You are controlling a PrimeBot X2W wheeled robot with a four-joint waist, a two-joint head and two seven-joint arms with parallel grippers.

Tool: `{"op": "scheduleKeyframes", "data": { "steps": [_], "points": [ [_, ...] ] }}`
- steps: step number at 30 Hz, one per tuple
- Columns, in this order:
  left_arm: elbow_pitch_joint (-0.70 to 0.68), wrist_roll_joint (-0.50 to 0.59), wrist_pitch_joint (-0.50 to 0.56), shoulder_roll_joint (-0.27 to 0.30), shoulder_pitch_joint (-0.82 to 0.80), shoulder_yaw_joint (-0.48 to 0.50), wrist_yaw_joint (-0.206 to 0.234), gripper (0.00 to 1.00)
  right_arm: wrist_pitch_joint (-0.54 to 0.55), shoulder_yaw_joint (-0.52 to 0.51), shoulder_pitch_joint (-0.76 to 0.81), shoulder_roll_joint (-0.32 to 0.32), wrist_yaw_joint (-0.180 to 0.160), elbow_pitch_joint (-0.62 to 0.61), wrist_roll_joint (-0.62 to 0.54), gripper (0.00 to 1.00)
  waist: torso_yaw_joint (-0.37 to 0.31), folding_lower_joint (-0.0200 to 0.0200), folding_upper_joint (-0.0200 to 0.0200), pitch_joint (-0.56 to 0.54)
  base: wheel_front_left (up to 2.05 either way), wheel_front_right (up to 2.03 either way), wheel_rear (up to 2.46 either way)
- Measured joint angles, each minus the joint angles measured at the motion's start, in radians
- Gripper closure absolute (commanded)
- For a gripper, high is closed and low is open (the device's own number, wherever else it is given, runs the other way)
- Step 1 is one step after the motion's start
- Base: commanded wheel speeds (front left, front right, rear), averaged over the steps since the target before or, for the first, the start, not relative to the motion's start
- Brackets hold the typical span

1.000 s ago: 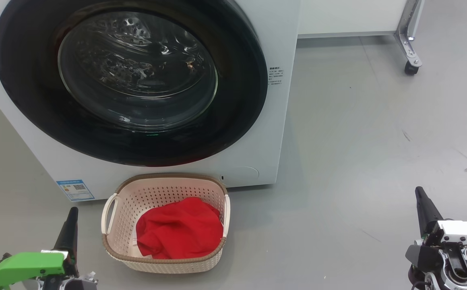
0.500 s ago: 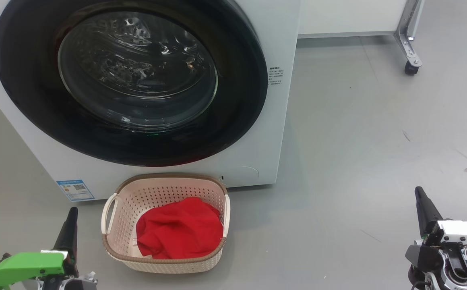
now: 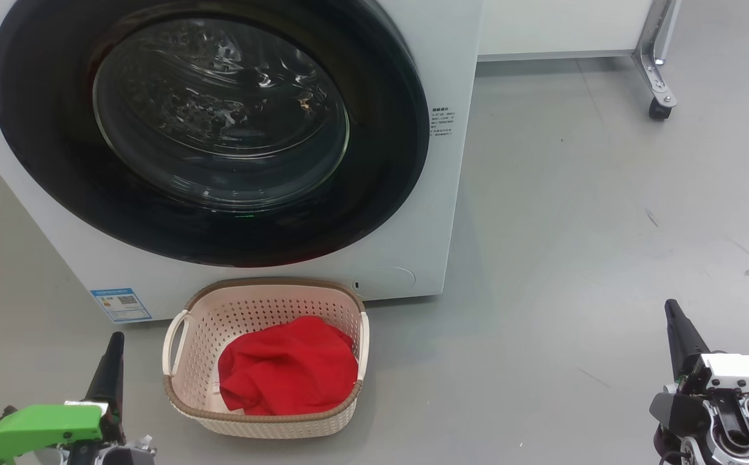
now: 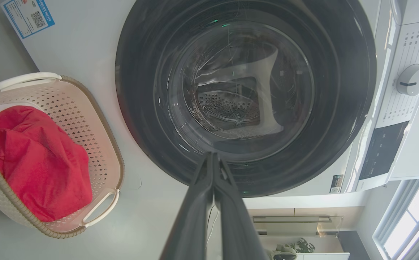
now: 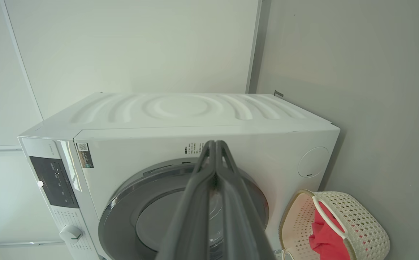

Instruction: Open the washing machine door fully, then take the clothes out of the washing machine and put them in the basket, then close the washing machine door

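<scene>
The white washing machine (image 3: 455,194) stands on the grey floor (image 3: 574,258). Its round door (image 3: 213,123), with a glossy black rim around bulging clear glass, lies shut against the front, and the perforated steel drum shows through the glass. In the left wrist view a dark control panel (image 4: 383,150) and a white dial (image 4: 414,79) sit on the machine's front beside the door.

The cream basket (image 3: 271,303) sits on the floor just in front of the machine, below the door. The red clothes (image 3: 287,365) lie bunched inside it, with a little white showing at one edge.

The left tool (image 3: 116,337) hangs low beside the basket's left handle, apart from it, its two dark fingers pressed together on nothing. The right tool (image 3: 671,303) is well apart to the right over bare floor, its fingers likewise pressed together and empty.

A blue sticker (image 3: 121,304) on the machine's lower left corner carries a QR code and print too small to read. A few lines of small grey print (image 3: 443,122) sit right of the door, also unreadable. A small dark sticker with a QR code (image 5: 85,155) sits by the control panel.
</scene>
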Motion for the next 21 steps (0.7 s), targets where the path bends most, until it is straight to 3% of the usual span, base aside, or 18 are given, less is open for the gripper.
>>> {"op": "scheduleKeyframes", "data": {
  "steps": [21],
  "points": [
    [0.000,0.005,0.000,-0.003,0.000,0.003,0.000,1.00,0.000,-0.001,0.000,0.001,0.000,0.000,0.000,1.00,0.000,0.0000,0.0000,0.000,0.00,0.00,0.00]
  ]
}}
